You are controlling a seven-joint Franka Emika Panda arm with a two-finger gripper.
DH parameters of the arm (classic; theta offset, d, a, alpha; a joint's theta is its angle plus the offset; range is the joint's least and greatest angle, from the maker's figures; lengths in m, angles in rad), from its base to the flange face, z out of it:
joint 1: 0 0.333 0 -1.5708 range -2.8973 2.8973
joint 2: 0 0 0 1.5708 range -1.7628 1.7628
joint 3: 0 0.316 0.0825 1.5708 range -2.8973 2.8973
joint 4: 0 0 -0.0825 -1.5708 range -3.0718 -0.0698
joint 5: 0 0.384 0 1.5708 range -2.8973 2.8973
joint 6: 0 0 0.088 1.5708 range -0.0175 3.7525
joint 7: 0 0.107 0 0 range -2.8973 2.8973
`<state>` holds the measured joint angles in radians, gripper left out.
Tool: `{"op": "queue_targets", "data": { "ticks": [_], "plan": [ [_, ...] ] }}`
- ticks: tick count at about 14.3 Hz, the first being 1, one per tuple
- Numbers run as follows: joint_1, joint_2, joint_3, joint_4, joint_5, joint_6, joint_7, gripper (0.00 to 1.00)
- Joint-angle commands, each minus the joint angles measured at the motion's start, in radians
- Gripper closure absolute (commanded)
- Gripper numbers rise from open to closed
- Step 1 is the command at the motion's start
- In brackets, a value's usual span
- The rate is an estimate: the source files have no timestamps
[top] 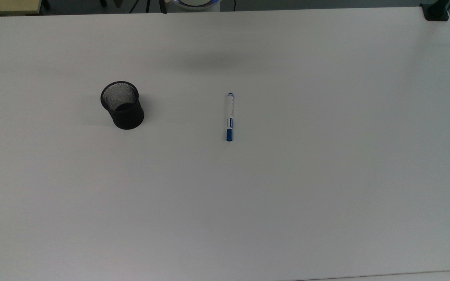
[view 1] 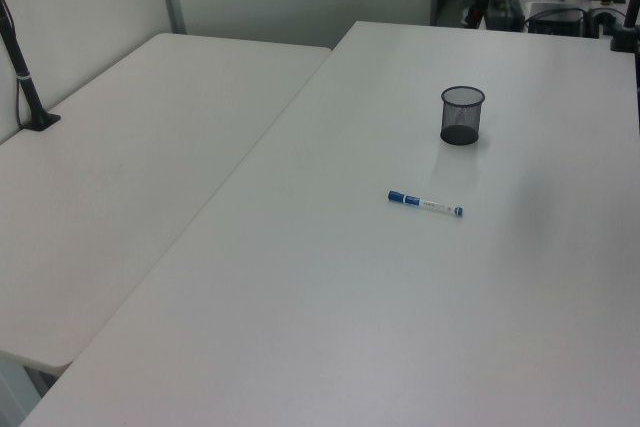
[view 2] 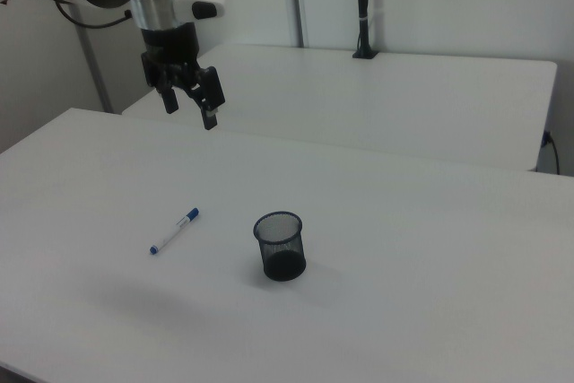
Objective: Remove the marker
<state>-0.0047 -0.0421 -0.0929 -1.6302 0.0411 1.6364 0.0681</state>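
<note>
The marker [top: 229, 117] lies flat on the white table [top: 287, 195], its blue cap toward the top view's bottom edge; it also appears as the marker [view 1: 425, 204] and the marker [view 2: 174, 230]. A black mesh cup [top: 122, 105] stands upright to the top view's left of it, empty inside. In the right view my gripper [view 2: 189, 110] hangs high above the table, well behind the marker, open with nothing between its fingers.
A second white table [view 1: 120, 147] adjoins on the left view's left. A black clamp [top: 436, 11] sits at the table's far right corner in the top view. A black pole [view 2: 361, 6] rises from the rear table.
</note>
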Motion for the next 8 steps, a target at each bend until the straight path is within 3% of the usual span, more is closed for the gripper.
{"op": "queue_targets", "data": {
  "ticks": [1, 8],
  "plan": [
    [0.014, 0.01, -0.007, 0.0, -0.026, 0.057, -0.04, 0.0],
    [0.014, 0.019, -0.002, 0.0, -0.06, 0.062, -0.05, 0.0]
  ]
}}
